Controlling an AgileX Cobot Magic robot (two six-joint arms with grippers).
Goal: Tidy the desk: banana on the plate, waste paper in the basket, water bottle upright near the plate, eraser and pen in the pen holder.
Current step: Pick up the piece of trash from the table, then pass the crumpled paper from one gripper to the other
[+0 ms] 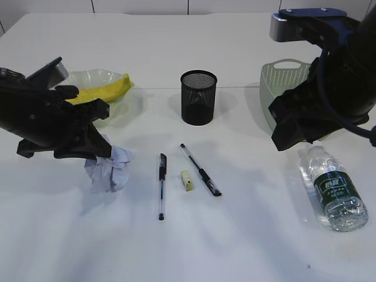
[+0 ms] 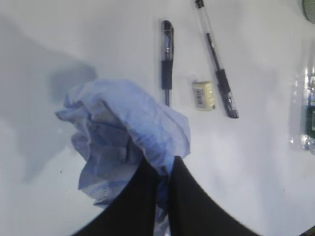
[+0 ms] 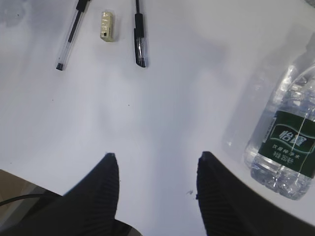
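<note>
My left gripper (image 2: 162,169) clamped on crumpled waste paper (image 2: 123,140), wad raised just above desk (image 1: 247,247) at left. My right gripper (image 3: 157,164) hangs with fingers apart over bare desk, holding nothing; water bottle (image 1: 336,189) lies on its side just beside it, at right. Banana (image 1: 103,91) rests in plate (image 1: 94,76), rear left. Pen holder (image 1: 198,97) upright at centre, basket (image 1: 285,82) rear right. Two pens (image 1: 162,185) and eraser (image 1: 187,180) between them lie on desk, front of holder.
</note>
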